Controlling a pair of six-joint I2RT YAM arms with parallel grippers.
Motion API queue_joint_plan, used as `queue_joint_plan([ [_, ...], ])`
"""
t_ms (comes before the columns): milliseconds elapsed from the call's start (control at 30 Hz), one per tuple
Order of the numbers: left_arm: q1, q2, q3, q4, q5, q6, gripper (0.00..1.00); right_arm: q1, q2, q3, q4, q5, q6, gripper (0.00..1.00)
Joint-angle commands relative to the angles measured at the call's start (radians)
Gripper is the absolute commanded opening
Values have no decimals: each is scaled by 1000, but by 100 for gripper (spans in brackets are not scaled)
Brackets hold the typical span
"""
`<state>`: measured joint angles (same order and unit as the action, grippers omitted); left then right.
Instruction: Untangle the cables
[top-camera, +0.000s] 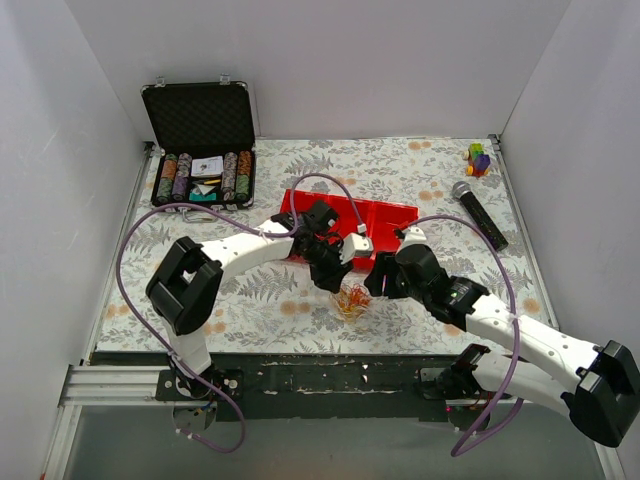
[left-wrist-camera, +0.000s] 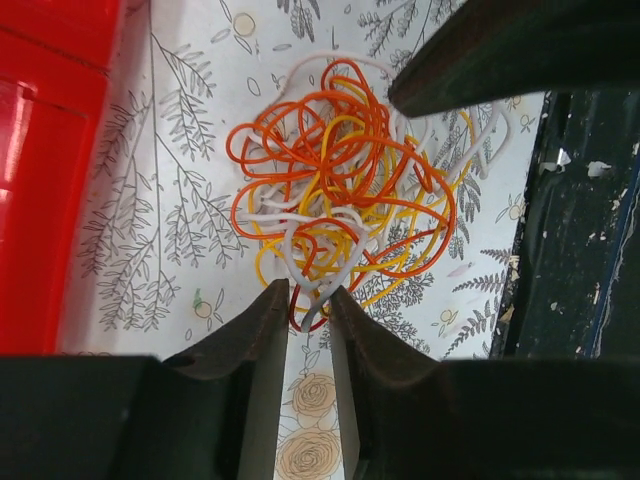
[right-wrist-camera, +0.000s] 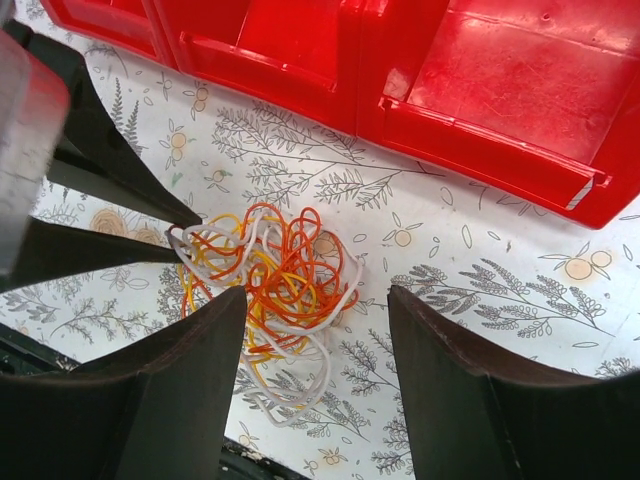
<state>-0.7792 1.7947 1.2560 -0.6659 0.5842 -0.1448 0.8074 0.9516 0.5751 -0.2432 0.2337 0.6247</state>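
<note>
The cables (top-camera: 352, 300) are a small clump of thin orange, red, yellow and white loops on the floral tablecloth near the front edge. They fill the middle of the left wrist view (left-wrist-camera: 345, 190) and the right wrist view (right-wrist-camera: 275, 275). My left gripper (left-wrist-camera: 307, 293) is at the clump's edge, its jaws a narrow gap apart, with a white loop and a red loop between the tips. My right gripper (right-wrist-camera: 315, 300) is part open just above the clump, holding nothing. One of its fingers (left-wrist-camera: 500, 50) shows in the left wrist view.
A red divided bin (top-camera: 385, 215) lies just behind the clump and also shows in the right wrist view (right-wrist-camera: 480, 90). An open case of poker chips (top-camera: 200, 150) is at the back left. A microphone (top-camera: 480, 215) and a small coloured toy (top-camera: 479, 158) are at the back right. The table's dark front edge (left-wrist-camera: 570, 250) is close.
</note>
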Motion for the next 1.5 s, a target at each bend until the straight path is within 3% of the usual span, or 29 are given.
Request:
queue_joint_plan([
  [0, -3, -86, 49, 12, 8, -9, 21, 1, -5, -27, 76, -36, -8, 66],
  [167, -11, -147, 16, 19, -3, -38, 0, 3, 19, -57, 119, -86, -5, 66],
  [400, -11, -239, -23, 14, -15, -97, 0, 6, 52, -81, 160, -109, 3, 65],
  [633, -12, -374, 11, 23, -52, -220, 0, 39, 44, -52, 189, -103, -58, 72],
  [1033, -11, -379, 28, -26, -15, -272, 0, 165, -82, -67, 387, -93, -216, 82],
  [1467, -12, -400, 134, -161, 52, -256, 0, 230, 154, 0, 640, 19, -270, 82],
])
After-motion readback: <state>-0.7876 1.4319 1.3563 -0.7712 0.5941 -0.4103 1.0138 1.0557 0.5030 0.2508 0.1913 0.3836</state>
